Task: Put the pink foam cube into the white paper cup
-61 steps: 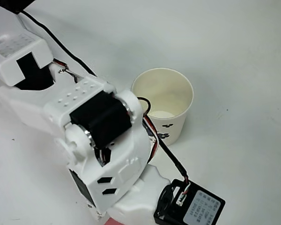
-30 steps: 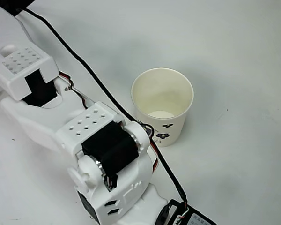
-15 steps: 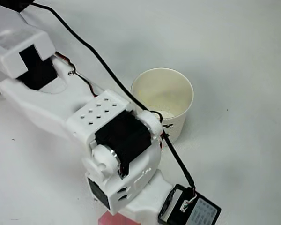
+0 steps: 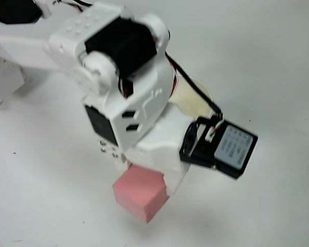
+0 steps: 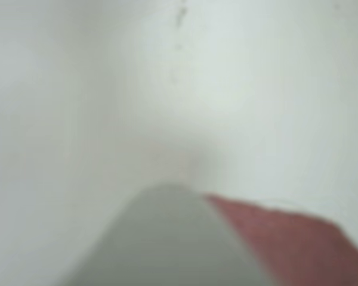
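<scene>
Pink foam cube (image 4: pixel 140 192): salmon block at the tip of the white arm in the overhead view, its shadow falling apart from it on the tabletop (image 4: pixel 278 62), so it appears lifted clear; in the wrist view it is a blurred red-pink wedge (image 5: pixel 298 247) at lower right.
Hand (image 4: pixel 157 172): closed around the pink foam cube; 1 pale finger (image 5: pixel 167 244) lies against the block in the wrist view, the other finger cannot be made out.
White paper cup (image 4: pixel 188 100): standing up-frame of the cube, mostly covered by the arm and the black camera module (image 4: pixel 221 146); a slice of cream rim and inner wall is all that can be read.
Relation: cube and cup are near each other but apart; the cube is not over the mouth yet.
Step in hand: carrying the block toward the cup, judged from the lift and the gap.
Doing it well: keep the squeeze even, since soft foam could pivot between the fingers; raise the block above the rolled rim before travelling sideways, centre it over the mouth, then let go. A low approach would likely knock the light cup over.
</scene>
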Available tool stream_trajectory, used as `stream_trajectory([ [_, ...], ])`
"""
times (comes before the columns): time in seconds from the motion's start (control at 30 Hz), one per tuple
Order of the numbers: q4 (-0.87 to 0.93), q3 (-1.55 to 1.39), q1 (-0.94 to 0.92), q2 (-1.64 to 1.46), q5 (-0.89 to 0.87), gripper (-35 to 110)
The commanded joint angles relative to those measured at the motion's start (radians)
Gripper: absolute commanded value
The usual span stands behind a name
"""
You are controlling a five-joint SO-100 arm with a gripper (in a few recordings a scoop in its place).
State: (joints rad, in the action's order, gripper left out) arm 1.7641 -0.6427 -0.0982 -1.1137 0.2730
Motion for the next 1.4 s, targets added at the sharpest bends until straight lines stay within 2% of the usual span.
stream_trajectory([
  [0.0, 0.018, -0.095, 0.069, -0.305, -0.029, 15],
  [0.23, 0.018, -0.213, 0.244, -0.479, -0.133, 15],
  [0.53, 0.018, -0.285, 0.396, -0.503, -0.224, 15],
  [0.87, 0.012, -0.385, 0.446, -0.497, -0.267, 15],
  [1.37, -0.003, -0.428, 0.416, -0.466, -0.239, 16],
])
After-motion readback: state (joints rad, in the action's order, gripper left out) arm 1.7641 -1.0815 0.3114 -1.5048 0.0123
